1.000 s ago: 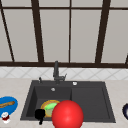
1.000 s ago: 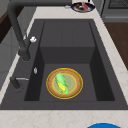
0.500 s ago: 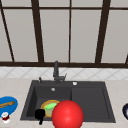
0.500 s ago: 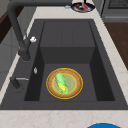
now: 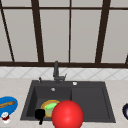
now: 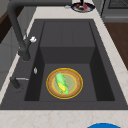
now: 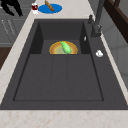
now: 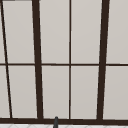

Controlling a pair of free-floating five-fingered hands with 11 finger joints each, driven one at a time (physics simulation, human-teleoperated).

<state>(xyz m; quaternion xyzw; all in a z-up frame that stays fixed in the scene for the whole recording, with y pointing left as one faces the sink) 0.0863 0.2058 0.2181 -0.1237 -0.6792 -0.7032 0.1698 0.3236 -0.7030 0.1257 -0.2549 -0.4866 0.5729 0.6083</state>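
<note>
Pale stone counter [image 6: 62, 117] surrounds a dark single sink [image 6: 67, 32] with a drainboard beneath a tall window [image 8: 70, 62]. Down in the basin sits a round yellow-rimmed plate [image 6: 76, 81] carrying a green corn cob [image 6: 61, 83]. Up front, a big red ball [image 5: 67, 115] covers part of that plate. Beside it hovers the black left hand [image 5: 40, 114], fingers hard to make out.

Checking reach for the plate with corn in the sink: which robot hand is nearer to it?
Left. The left robot hand hovers by the front edge of the sink, just left of the plate.
</note>
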